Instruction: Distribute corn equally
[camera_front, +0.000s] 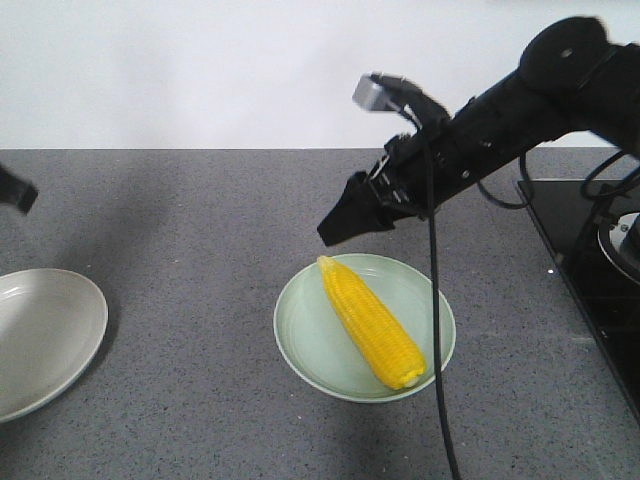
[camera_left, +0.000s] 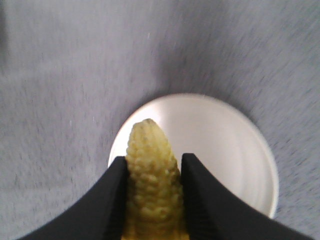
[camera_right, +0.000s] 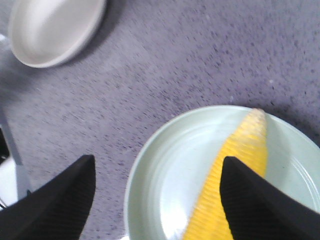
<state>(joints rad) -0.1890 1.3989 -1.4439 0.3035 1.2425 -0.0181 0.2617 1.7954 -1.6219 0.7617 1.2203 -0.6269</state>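
No brand, label or writing readable anywhere. Left gripper (camera_left: 153, 195) clamped on one corn cob (camera_left: 151, 185), tip toward 12 o'clock over a white plate (camera_left: 235, 150). Right gripper (camera_right: 155, 200) spread wide, holding nothing — above the pale green plate (camera_front: 310, 345) carrying the second corn cob (camera_front: 372, 322). Open grey bench (camera_front: 190, 230) between plates; black panel (camera_front: 590, 270) at 3 o'clock.

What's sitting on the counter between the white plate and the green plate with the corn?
Nothing. In the front view, only bare grey countertop lies between the white plate and the green plate holding the corn.
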